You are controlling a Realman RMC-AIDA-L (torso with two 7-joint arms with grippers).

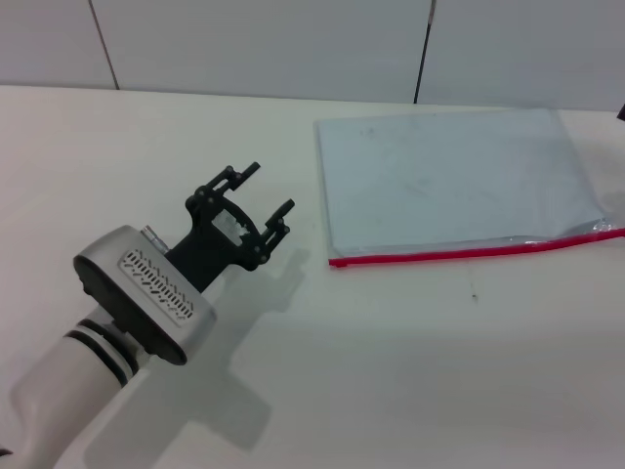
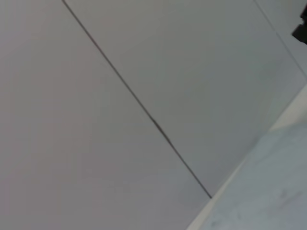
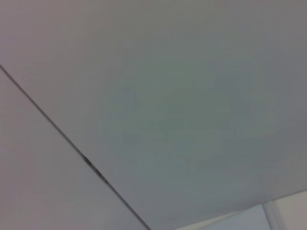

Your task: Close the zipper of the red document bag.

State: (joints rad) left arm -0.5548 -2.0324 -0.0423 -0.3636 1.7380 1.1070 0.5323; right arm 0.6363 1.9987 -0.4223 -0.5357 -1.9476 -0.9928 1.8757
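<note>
Red document bag lies flat on surface, zipper on near edge. My left gripper sits to its left, fingers apart, not touching.

Setting: a bare robot test bench, consistent with a laboratory or trial room. Evidence: a plain white tabletop with no household or office furnishings, backed by a wall of flat pale panels divided by thin dark seams. The wrist views show the same seamed panelling.
</note>
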